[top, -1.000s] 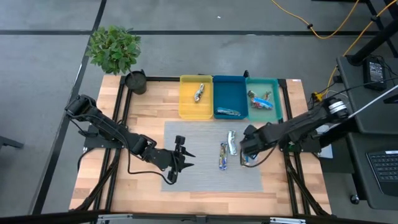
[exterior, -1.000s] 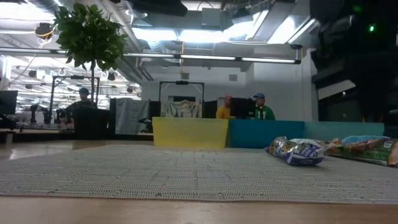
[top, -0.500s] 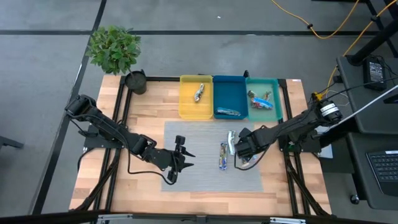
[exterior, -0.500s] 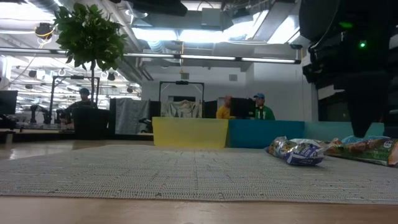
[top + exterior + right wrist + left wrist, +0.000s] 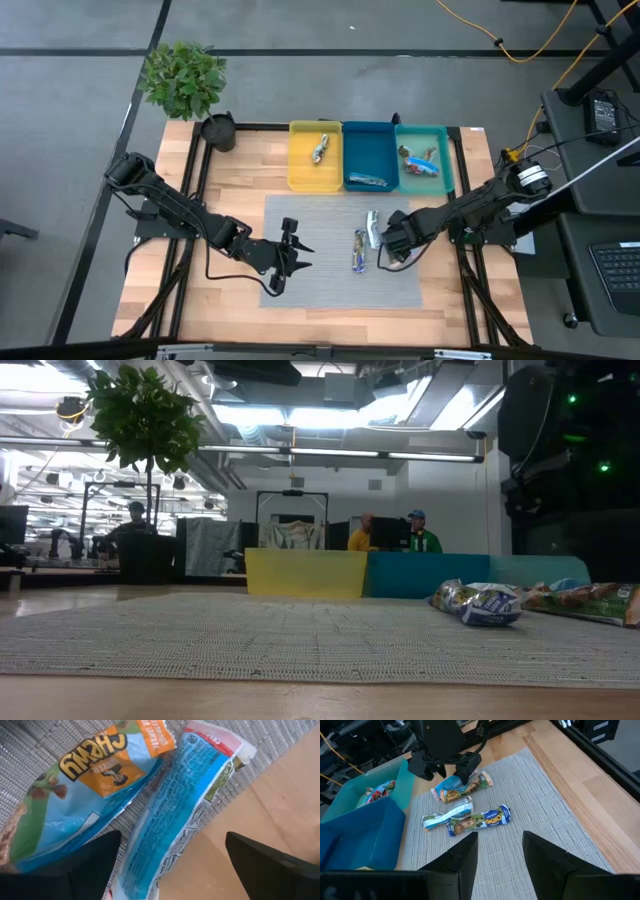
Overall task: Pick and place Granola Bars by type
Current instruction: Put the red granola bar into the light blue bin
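Observation:
Several granola bars lie on the grey mat point(image 5: 340, 260). A blue Chewy bar point(image 5: 480, 820) and a white-blue bar point(image 5: 446, 816) rest flat near its middle. A blue and orange Chewy bar point(image 5: 95, 780) and a blue bar point(image 5: 170, 805) lie side by side at its right edge, the blue one partly on the wood. My right gripper point(image 5: 170, 840) is open just above these two, its fingers on either side of the blue bar. My left gripper point(image 5: 293, 255) is open and waits over the mat's left part.
At the far edge stand a yellow tray point(image 5: 300, 165) with one bar, a blue tray point(image 5: 370, 150) with one bar and a teal tray point(image 5: 445, 170) with a few bars. A plant point(image 5: 185, 78) in a black pot stands at the far left corner.
My right gripper has come down over the bars at the mat's right edge, and has stayed open. The bars lie as before.

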Motion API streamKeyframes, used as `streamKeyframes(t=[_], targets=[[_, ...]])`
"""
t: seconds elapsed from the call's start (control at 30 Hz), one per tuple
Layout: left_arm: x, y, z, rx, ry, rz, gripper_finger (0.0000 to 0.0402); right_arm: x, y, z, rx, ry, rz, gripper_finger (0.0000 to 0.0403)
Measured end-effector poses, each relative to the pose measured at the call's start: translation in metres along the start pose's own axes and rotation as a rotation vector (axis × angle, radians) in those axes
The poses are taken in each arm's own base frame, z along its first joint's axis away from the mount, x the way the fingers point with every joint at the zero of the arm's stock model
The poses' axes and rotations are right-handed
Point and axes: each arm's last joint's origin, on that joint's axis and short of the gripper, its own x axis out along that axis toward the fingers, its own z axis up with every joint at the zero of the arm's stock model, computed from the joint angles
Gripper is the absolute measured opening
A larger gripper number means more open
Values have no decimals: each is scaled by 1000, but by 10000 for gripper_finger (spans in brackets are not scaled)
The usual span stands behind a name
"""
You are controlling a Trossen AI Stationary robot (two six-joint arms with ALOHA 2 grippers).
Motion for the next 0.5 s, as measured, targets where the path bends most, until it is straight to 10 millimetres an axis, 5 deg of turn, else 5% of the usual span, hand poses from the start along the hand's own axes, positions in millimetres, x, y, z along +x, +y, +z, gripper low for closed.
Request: streamKeyframes(t=[0.2, 0.5], targets=[[0, 0, 1, -6, -13, 1, 148, -11, 5, 5, 1, -51, 60, 342], [0, 0, 1, -5, -14, -1, 148, -11, 5, 4, 0, -52, 56, 218]])
